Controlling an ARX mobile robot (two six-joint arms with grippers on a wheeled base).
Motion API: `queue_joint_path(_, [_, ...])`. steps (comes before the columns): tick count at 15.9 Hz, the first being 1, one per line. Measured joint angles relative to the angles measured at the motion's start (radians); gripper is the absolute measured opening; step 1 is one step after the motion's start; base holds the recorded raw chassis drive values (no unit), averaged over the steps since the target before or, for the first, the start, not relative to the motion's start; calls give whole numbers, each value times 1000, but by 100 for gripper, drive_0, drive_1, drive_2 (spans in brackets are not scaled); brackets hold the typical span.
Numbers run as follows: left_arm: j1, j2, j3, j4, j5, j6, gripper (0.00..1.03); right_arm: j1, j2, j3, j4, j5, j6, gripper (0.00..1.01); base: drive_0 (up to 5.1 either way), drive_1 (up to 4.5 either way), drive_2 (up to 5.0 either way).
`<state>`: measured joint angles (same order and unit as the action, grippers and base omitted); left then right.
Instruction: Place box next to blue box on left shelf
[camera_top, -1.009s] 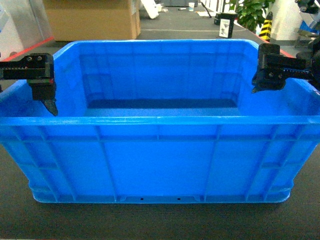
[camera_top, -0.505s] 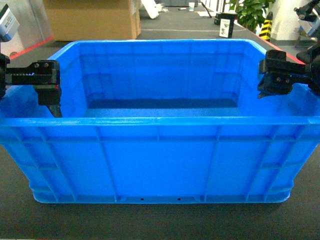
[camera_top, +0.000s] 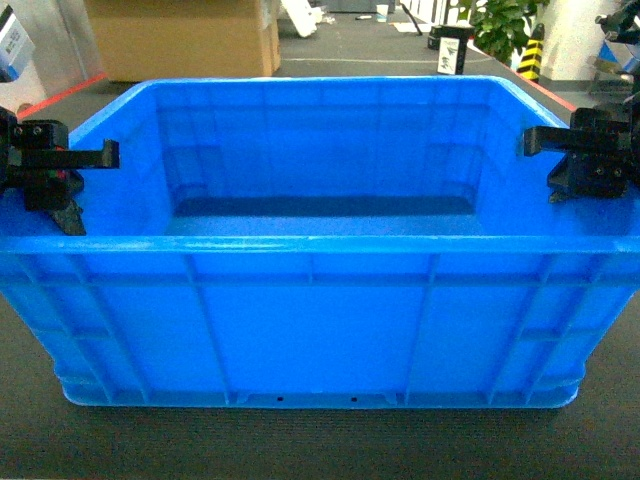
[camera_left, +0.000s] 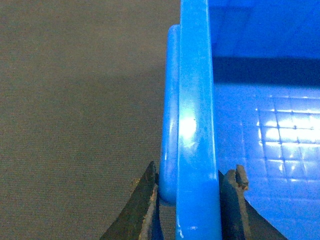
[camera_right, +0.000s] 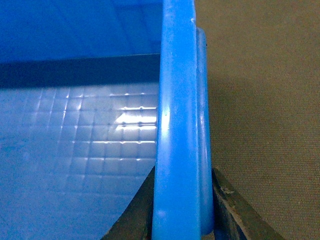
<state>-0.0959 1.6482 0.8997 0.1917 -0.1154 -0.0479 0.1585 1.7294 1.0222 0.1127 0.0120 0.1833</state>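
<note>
The bright-blue crate (camera_top: 320, 300) fills the middle of the head view, standing on a dark grey mat (camera_top: 320, 445); the left gripper (camera_left: 187, 200) clamps the crate's rim at 9 o'clock, one finger on each side of it; the right gripper (camera_right: 182, 205) clamps the rim at 3 o'clock likewise; a cardboard box (camera_top: 185, 38) stands beyond at 11 o'clock, a potted plant (camera_top: 505, 22) at 1 o'clock.

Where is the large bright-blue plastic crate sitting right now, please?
The bright-blue plastic crate fills the centre of the head view on the dark mat, with the left pincer and right pincer straddling its side rims.
</note>
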Motion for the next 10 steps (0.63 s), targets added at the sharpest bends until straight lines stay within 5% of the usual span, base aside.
queue_joint_path(3, [-2, -59, -108, 161, -6, -11, 19, 33, -61, -91, 119, 42, -15, 22, 0, 0, 0])
queue_joint_path(6, [-24, -205, -231, 332, -32, -26, 19, 78, -202, -197, 265, 134, -51, 22, 0, 0, 0])
queue_joint_path(10, [-97, -453, -475, 575, -142, 36, 18, 139, -407, -404, 437, 273, -90, 22, 0, 0, 0])
